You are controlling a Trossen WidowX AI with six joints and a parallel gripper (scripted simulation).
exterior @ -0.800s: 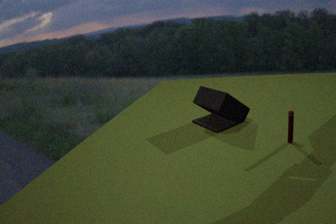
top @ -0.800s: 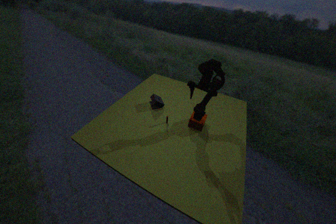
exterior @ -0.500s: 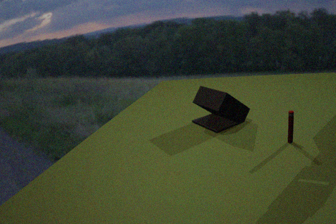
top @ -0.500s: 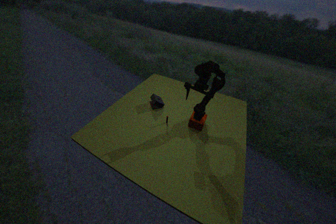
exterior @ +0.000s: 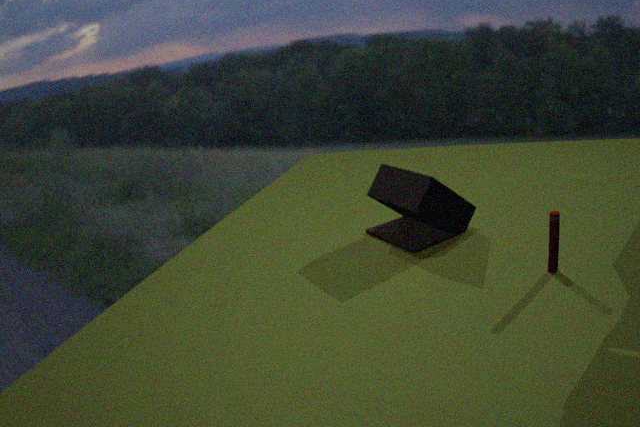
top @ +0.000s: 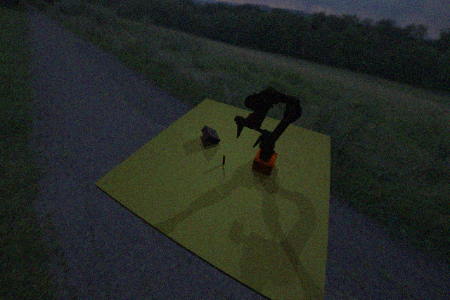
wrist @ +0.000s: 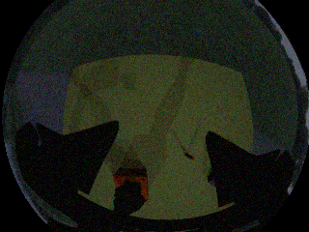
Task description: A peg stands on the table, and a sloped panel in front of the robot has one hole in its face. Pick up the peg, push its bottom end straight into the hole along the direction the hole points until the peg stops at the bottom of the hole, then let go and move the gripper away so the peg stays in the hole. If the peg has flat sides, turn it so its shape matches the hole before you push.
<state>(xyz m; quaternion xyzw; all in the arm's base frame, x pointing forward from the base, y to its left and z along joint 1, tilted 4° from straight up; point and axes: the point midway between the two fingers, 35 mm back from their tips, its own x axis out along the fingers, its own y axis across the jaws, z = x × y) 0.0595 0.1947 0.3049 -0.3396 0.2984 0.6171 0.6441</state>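
A slim dark red peg (top: 223, 160) (exterior: 553, 242) (wrist: 189, 156) stands upright on the yellow-green table (top: 145, 176) (exterior: 206, 334). Its top looks round in the exterior view. The dark sloped panel (top: 209, 134) (exterior: 445, 206) is a tilted block on a flat base plate, apart from the peg. Its hole cannot be made out in this dim light, and I do not see the panel in the wrist view. My gripper (top: 247, 141) (wrist: 163, 130) is wide open with nothing between its fingers. It hangs high above the table, away from the peg, with its fingers pointing down.
The orange arm base (top: 264, 164) (wrist: 140, 183) stands on the table near the peg, with the arm folded above it. Shadows of the arm, panel and peg fall across the table. Grass and a path surround the table.
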